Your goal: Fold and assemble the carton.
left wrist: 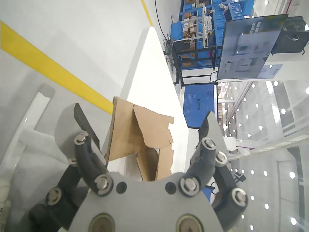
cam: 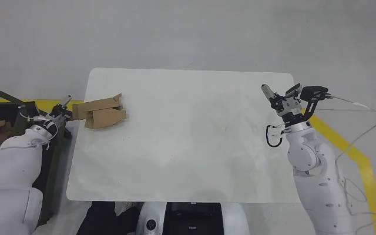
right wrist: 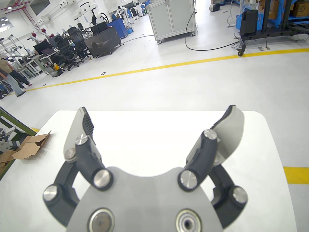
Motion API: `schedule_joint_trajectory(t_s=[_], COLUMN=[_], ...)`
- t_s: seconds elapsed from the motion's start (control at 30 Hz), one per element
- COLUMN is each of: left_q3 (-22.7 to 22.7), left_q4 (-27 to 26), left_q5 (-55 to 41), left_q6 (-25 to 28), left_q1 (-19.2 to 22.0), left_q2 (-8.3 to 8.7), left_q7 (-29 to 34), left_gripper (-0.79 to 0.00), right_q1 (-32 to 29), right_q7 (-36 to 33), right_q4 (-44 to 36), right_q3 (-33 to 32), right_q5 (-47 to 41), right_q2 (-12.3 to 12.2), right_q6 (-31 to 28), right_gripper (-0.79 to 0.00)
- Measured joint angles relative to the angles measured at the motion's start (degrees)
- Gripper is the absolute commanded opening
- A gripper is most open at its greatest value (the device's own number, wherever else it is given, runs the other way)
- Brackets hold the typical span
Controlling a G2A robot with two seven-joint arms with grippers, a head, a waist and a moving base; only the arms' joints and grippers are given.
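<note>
- The carton (cam: 103, 113), brown cardboard and only partly folded, lay on its side at about 9 o'clock on the white table (cam: 188, 141) in the top view. Its outer end stuck out past the table's edge.
- One flap stood up along the carton's 12 o'clock side, and the body looked flattened and skewed rather than squared up.
- From the left wrist, the carton (left wrist: 140, 141) presented an open end. Inside it were its own brown walls and a ragged-edged flap bent inward (a pale patch showed deep in the opening, but what it was could not be told).
- The left gripper (cam: 64, 104) sat just off the table's 9 o'clock edge, right beside the carton's overhanging end.
- Seen from its own wrist, the left gripper (left wrist: 143, 115) had its fingers spread wide, with the carton lying ahead between them. Nothing was clamped, and whether a pad touched the cardboard could not be told.
- The right gripper (cam: 281, 93) hung over the table's edge at roughly 2 to 3 o'clock, well apart from the carton.
- From the right wrist, the right gripper (right wrist: 157, 111) was likewise spread wide with nothing in it. The bare tabletop (right wrist: 154, 131) lay beyond it, and the carton (right wrist: 31, 146) sat far across at the opposite edge.
</note>
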State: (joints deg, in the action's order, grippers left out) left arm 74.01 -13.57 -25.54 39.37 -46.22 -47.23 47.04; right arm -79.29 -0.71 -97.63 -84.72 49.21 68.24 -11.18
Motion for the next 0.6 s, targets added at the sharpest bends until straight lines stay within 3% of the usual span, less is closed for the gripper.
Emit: schedule_joint_trajectory(t_s=[0.27,0.53,0.57,0.6], left_q3=[-0.68,-3.03,-3.19,-3.30], left_q4=[1.37,0.30,0.36,0.43], left_q5=[5.72,11.91,12.46,12.87], left_q6=[1.68,1.69,1.74,1.88], left_q1=[0.19,0.25,0.31,0.35], left_q2=[0.56,-0.71,-0.79,-0.86], left_q7=[-7.95,-13.01,-13.43,-13.72], left_gripper=[0.000,-0.015,-0.234,-0.360], right_q1=[0.00,0.00,0.00,0.00], right_q7=[0.00,0.00,0.00,0.00], right_q4=[0.00,0.00,0.00,0.00], right_q3=[0.00,0.00,0.00,0.00], right_q5=[0.00,0.00,0.00,0.00], right_q2=[0.00,0.00,0.00,0.00], right_q6=[0.00,0.00,0.00,0.00], right_gripper=[0.000,0.000,0.000,0.000])
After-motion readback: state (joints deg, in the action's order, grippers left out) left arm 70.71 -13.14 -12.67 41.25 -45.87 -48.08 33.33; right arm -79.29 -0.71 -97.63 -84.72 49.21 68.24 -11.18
